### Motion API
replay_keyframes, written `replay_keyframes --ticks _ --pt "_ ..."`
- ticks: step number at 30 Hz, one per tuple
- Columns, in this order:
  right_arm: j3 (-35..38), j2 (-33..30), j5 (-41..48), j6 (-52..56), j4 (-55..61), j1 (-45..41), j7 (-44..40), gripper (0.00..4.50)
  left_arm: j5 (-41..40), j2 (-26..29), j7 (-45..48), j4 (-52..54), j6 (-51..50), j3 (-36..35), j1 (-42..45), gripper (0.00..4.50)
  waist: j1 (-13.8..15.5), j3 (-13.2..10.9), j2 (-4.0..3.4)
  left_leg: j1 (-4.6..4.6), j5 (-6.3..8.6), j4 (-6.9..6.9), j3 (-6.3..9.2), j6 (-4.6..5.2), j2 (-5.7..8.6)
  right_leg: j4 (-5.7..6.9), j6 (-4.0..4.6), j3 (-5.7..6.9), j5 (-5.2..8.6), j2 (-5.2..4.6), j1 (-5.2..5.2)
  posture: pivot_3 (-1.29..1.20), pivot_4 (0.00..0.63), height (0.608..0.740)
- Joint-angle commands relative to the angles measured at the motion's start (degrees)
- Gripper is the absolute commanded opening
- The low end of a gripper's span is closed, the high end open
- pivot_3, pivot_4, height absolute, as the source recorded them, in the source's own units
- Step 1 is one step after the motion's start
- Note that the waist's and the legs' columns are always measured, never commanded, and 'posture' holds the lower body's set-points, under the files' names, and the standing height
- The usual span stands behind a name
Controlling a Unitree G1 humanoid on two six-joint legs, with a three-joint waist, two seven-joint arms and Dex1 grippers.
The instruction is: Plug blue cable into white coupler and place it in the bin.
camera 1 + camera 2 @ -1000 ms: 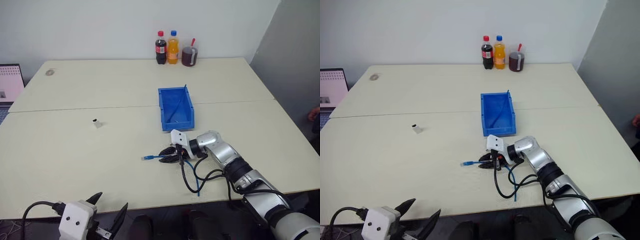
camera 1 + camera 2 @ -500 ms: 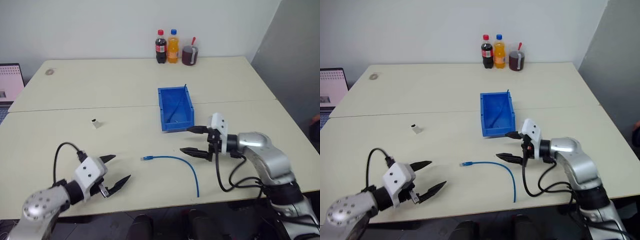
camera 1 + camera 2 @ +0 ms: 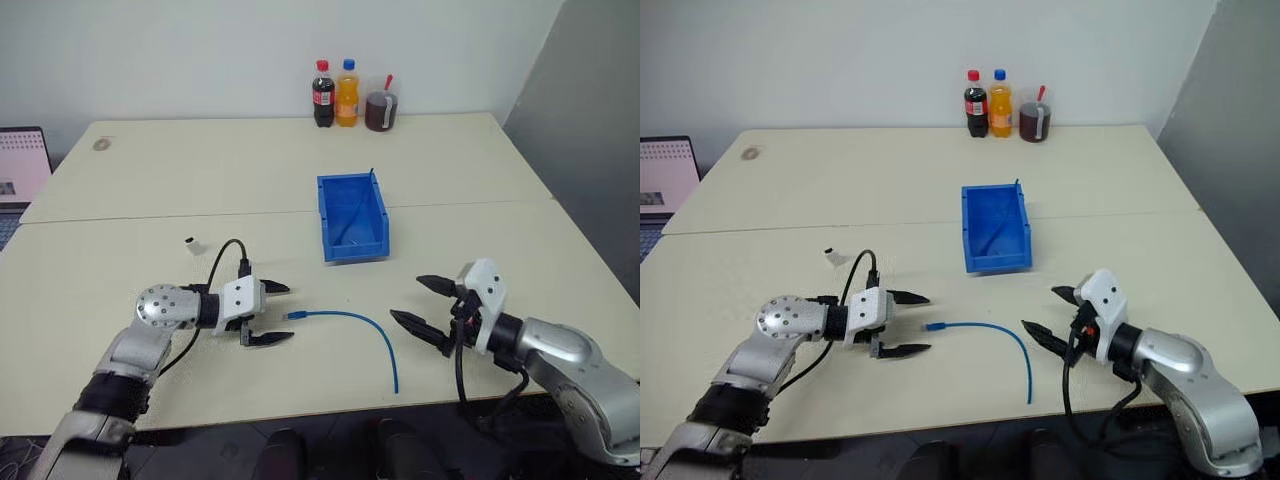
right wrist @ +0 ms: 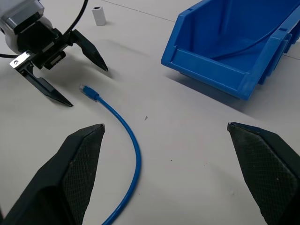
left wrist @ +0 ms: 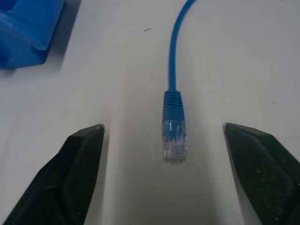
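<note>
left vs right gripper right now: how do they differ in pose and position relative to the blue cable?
The left gripper sits at the plug end of the blue cable, fingers either side of the plug without touching it. The right gripper hangs beyond the cable's bend, off to the side, nothing between its fingers. The left points toward the right side; the right points back toward the left. Both are open and hold nothing.

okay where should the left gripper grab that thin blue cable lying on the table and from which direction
Grip the thin blue cable on the ribbed blue boot just behind its clear plug. That end lies flat, pointing straight at the open left gripper, whose black fingers already straddle it. Probably come in along the cable's line, low over the cream table.
</note>
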State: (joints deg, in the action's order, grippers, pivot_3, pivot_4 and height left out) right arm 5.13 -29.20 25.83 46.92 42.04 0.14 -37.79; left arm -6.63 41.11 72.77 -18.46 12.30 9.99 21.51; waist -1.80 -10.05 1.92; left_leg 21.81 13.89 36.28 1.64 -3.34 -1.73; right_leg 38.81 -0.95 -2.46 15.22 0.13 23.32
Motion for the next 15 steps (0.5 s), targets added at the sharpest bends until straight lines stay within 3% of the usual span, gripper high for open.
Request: replay_keyframes --ticks 1,5,11,15 --pt "2.2 -1.2 1.5 0.0 3.5 1.7 1.6 4.50 1.7 -0.2 1.5 -6.3 0.2 1.4 1.3 3.31 0.0 0.0 -0.01 -0.03 0.00 0.01 0.00 0.00 0.00 0.01 -0.01 0.00 -0.01 0.00 -0.02 0.00 0.150 0.740" --pt "3.0 -1.3 2.7 0.2 4.0 2.4 3.3 4.50 1.5 -0.4 2.6 -7.2 -0.3 1.5 1.4 2.31 -0.1 0.0 -0.02 -0.15 -0.07 0.03 0.00 0.12 -0.01 0.09 -0.08 -0.02 -0.05 0.00 -0.08 0.00 0.150 0.740" --pt "2.0 -3.5 2.1 -0.9 3.8 2.9 3.9 4.50 2.6 -0.3 1.5 -9.8 1.1 1.2 1.4 1.52 -0.1 0.2 -0.05 -0.16 -0.14 0.03 0.03 0.23 -0.02 0.11 0.01 -0.02 0.00 0.01 -0.10 0.00 0.150 0.740" --pt "1.8 -4.0 2.7 -1.4 3.2 2.7 4.4 4.50 2.4 0.0 1.3 -10.2 0.5 0.9 1.4 0.69 -0.1 0.3 -0.09 -0.16 -0.14 0.03 0.04 0.23 -0.02 0.11 -0.01 -0.02 -0.01 0.01 -0.11 0.00 0.150 0.740"
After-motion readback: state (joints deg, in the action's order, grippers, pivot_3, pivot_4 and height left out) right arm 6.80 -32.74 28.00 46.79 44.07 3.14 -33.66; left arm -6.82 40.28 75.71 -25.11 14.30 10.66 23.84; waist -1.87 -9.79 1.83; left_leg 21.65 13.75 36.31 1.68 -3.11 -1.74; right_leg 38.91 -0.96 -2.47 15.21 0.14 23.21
